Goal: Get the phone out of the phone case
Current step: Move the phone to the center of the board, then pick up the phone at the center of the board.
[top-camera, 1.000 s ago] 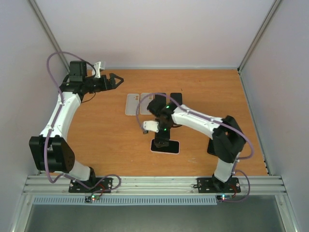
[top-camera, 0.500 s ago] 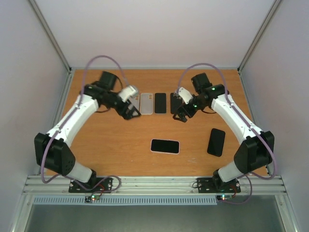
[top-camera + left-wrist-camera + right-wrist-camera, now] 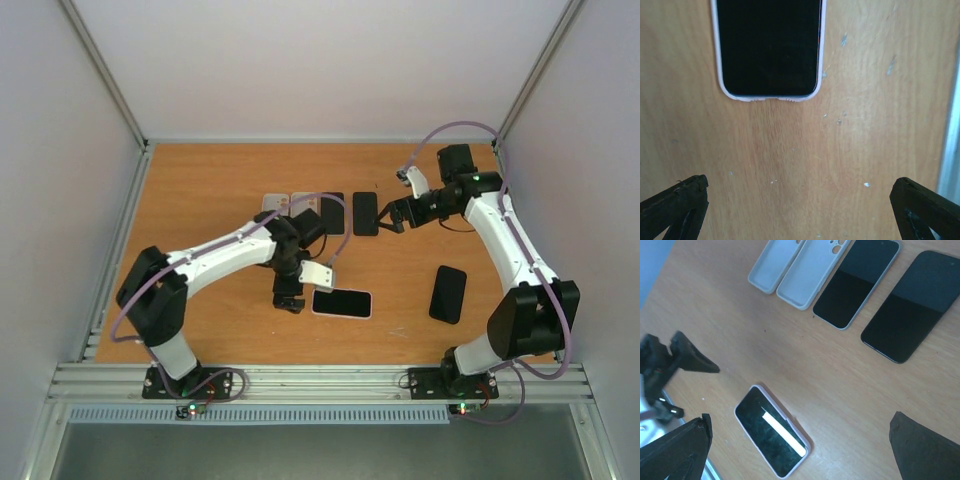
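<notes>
Whereas the right arm stood over the phone (image 3: 341, 302) a second ago, you now have the left gripper (image 3: 288, 298) beside it, at its left end in the lower middle of the top view and not touching it. The right gripper (image 3: 393, 218) has drawn back to the upper right of that view. Both sets of jaws stand wide apart and hold nothing.

Finding: the phone lies flat, screen up, inside its pale phone case (image 3: 823, 50). Removal has not begun, and the job appears to have passed from one arm to the other.

Left wrist view: the case's short end sits at the top of frame, squarely ahead between the spread fingers (image 3: 680, 200), with bare table (image 3: 790, 160) in between. This confirms a gap that the top view leaves doubtful.

Right wrist view: this shows what the left cannot. Two empty cases (image 3: 810, 275) and two bare phones (image 3: 857, 282) lie along the top, and the cased phone sits at lower centre with a bright reflection across its glass. A further dark handset (image 3: 448, 293), right of centre, appears only from above.
</notes>
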Controlling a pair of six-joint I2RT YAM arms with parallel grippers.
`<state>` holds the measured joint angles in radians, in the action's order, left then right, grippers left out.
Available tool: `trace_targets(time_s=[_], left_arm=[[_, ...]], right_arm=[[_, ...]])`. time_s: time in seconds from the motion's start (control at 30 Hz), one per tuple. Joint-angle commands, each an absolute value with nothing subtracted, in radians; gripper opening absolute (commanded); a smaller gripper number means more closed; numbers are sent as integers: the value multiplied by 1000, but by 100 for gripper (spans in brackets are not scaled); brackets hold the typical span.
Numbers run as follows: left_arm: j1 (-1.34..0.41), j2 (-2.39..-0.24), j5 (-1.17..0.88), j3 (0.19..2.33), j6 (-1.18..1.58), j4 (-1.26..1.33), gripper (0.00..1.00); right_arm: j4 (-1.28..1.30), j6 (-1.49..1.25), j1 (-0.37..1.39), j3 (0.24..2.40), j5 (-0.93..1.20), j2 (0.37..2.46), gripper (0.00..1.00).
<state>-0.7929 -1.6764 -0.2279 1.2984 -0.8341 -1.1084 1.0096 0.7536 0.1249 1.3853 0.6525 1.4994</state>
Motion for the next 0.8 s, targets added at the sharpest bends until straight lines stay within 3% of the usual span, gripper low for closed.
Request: trace_targets(time_s=[0.0,0.77], left_arm=[[-838,-1737,-78,1270,-870,-1022,99],[-1006,-1960,-8,1327,-770,-890,98]], right_arm=[[997,709,92,1376,738,1486,98],[976,689,44,1353,774,1485,98]])
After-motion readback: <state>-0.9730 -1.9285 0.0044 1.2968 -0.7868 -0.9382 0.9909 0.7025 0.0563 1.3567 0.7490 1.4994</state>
